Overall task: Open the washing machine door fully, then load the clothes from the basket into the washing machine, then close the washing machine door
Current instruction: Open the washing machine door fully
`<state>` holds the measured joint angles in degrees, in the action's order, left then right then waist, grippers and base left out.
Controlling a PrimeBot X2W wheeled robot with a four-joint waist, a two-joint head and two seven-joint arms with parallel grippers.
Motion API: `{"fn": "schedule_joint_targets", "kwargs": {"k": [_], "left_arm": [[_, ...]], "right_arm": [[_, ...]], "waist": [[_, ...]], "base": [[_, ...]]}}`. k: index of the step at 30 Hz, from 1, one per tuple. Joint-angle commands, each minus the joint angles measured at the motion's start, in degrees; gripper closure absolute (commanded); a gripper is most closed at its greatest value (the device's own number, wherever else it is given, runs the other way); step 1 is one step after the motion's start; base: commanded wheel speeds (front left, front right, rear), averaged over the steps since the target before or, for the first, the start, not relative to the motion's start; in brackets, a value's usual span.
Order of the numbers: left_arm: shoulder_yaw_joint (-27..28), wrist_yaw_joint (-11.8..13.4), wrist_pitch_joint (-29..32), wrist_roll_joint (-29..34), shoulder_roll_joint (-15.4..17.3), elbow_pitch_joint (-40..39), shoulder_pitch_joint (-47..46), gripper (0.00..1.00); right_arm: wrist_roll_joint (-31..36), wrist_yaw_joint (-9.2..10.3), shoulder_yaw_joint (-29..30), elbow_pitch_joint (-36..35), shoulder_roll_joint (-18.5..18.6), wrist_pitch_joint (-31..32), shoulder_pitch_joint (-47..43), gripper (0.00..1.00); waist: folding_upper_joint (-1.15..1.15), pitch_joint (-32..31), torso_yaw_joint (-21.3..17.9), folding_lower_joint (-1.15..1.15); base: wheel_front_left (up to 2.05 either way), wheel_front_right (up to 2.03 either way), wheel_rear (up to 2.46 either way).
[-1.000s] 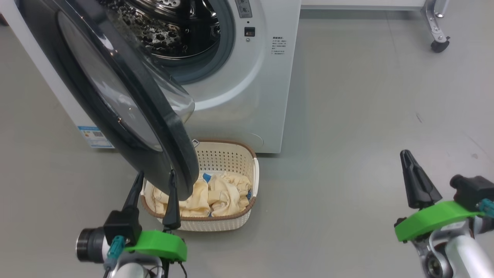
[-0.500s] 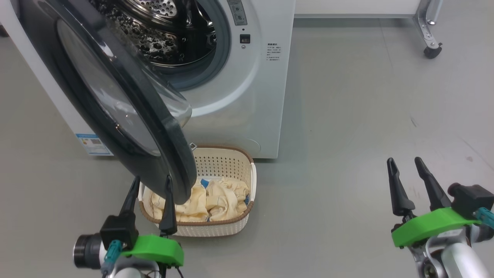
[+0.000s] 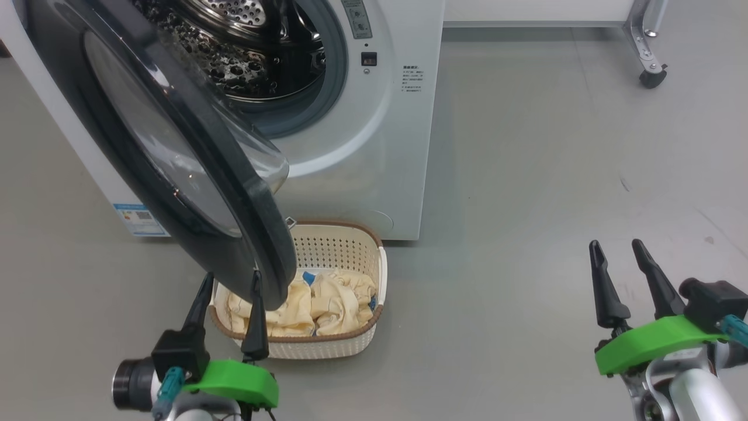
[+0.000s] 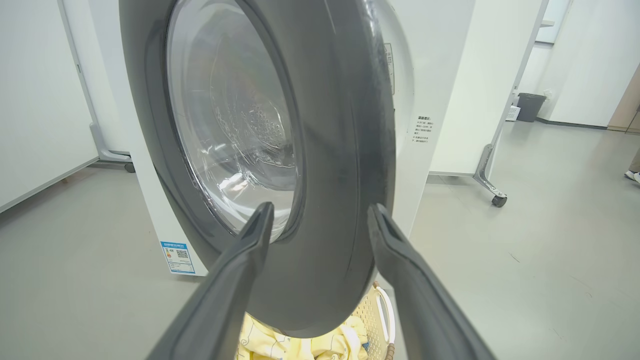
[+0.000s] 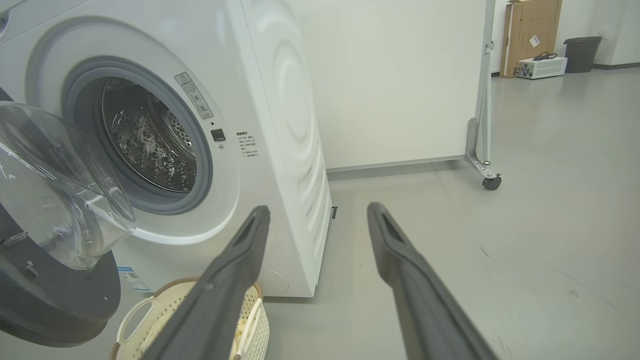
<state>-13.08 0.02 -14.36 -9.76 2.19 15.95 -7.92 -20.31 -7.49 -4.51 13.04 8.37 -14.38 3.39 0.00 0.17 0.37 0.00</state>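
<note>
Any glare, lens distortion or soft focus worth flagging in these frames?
Head view: even diffuse light, only a soft shadow on the floor beside the washing machine; sharp. Left wrist view: bright reflections streak the washing machine door glass; the wide lens bulges its rim. Right wrist view: the machine's edges bow; highlights on the door's glass bowl.

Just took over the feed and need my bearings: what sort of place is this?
Probably a lab or test space, not a home laundry: the washing machine stands on a grey floor beside a white wheeled partition, with a cardboard box and bin beyond.
</note>
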Motion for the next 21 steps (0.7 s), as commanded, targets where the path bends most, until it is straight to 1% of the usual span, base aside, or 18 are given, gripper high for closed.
{"fn": "schedule_joint_targets", "kwargs": {"k": [1, 21], "left_arm": [[2.1, 0.0, -0.6, -0.5, 0.7, -1.8, -1.8, 0.0], [2.1, 0.2, -0.6, -0.9, 0.7, -1.5, -2.0, 0.0]], "right_arm": [[0.7, 0.0, -0.8, -1.7, 0.3, -0.6, 1.2, 0.0], [2.2, 0.0, -0.1, -1.7, -0.1, -0.6, 1.7, 0.0]], "waist": [[0.0, 0.0, 0.0, 0.0], [0.0, 0.5, -0.1, 0.0]], "base": [[0.0, 0.0, 0.0], [0.0, 0.0, 0.0]]}}
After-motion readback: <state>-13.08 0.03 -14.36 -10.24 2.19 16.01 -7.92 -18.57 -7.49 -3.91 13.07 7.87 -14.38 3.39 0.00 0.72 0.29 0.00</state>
